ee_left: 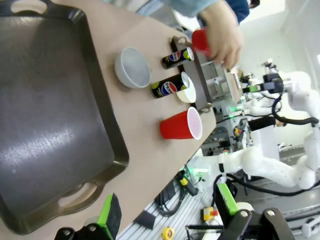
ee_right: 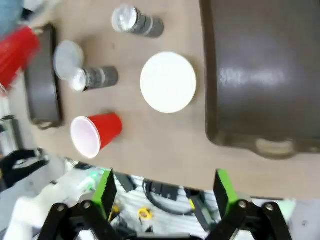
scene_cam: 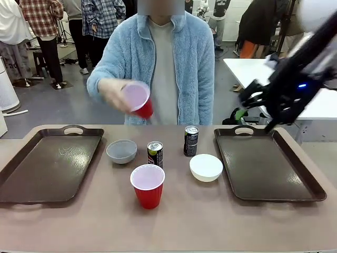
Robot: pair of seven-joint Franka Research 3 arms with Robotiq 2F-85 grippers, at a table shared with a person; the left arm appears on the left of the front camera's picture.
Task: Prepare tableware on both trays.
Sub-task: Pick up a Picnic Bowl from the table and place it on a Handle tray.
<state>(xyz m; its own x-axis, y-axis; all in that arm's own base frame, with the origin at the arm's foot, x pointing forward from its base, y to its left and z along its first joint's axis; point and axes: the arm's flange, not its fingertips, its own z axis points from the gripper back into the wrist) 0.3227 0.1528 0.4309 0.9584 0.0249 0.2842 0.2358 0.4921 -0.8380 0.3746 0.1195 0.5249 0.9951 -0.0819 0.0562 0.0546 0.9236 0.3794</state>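
Two dark brown trays lie on the table, one at the left (scene_cam: 50,166) and one at the right (scene_cam: 268,166). Between them stand a grey bowl (scene_cam: 121,151), a white bowl (scene_cam: 206,167), two black cans (scene_cam: 155,154) (scene_cam: 191,140) and a red cup (scene_cam: 148,185). A person's hand holds a second red cup (scene_cam: 138,99), tilted, in the air above the table's far edge. My right gripper (scene_cam: 247,105) hangs open high up on the right, holding nothing. My left gripper (ee_left: 167,207) is open and empty, raised outside the front view.
The person stands at the far side behind the middle of the table. Bare tabletop (scene_cam: 221,221) runs along the near edge. Beyond the near edge the wrist views show the robot bases and cables (ee_left: 175,200).
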